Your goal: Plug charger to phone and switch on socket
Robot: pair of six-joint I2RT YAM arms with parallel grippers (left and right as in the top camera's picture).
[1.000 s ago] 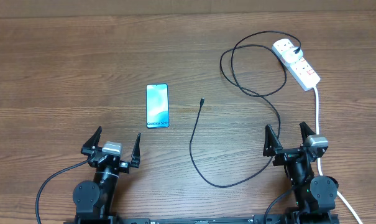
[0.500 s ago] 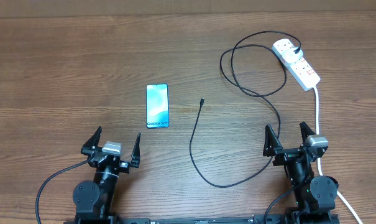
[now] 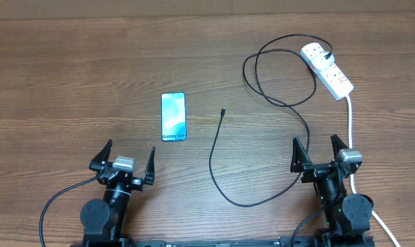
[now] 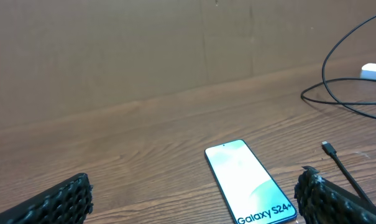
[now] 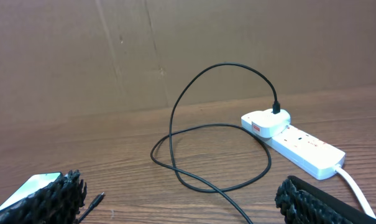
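The phone (image 3: 173,116) lies flat on the wooden table, cyan screen up, "Galaxy S24" text at its near end; it also shows in the left wrist view (image 4: 248,180). The black charger cable (image 3: 214,154) lies loose, its tiny connector (image 3: 223,111) right of the phone, apart from it. The cable loops back to an adapter plugged into the white socket strip (image 3: 328,70) at the far right, also in the right wrist view (image 5: 299,144). My left gripper (image 3: 123,161) is open near the front edge, short of the phone. My right gripper (image 3: 326,155) is open, near the white cord.
The socket's thick white cord (image 3: 350,123) runs from the strip toward the front right, passing beside my right arm. A brown cardboard wall (image 4: 144,43) stands behind the table. The cable's loop (image 5: 206,155) lies left of the strip.
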